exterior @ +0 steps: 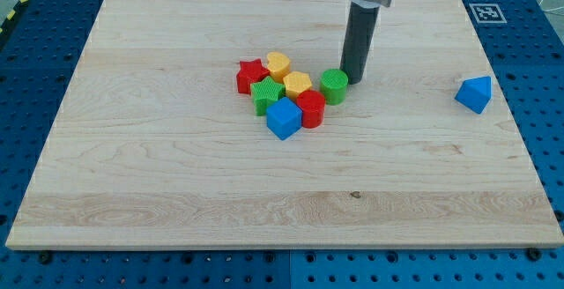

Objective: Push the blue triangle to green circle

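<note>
The blue triangle [474,93] lies alone near the board's right edge. The green circle [334,86] sits at the right end of a cluster near the board's middle. My tip [353,79] stands right beside the green circle, on its right, touching or nearly touching it. The blue triangle is far to the tip's right.
The cluster left of the green circle holds a red star [251,75], a yellow block [278,63], another yellow block [297,84], a green star [265,93], a red block [310,109] and a blue cube [284,119]. The wooden board [176,192] lies on a blue pegboard.
</note>
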`<state>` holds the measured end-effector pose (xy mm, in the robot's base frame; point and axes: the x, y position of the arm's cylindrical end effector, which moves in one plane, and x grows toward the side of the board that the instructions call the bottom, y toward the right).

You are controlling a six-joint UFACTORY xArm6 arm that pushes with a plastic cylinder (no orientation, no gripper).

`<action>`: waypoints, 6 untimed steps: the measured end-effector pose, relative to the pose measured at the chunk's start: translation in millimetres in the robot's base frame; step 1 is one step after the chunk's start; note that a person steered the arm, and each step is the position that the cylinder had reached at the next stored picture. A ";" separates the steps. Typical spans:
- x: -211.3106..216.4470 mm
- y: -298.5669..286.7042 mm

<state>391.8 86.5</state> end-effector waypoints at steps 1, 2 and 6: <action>0.0 -13.3; 1.8 -15.9; -76.1 50.4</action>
<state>315.6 136.9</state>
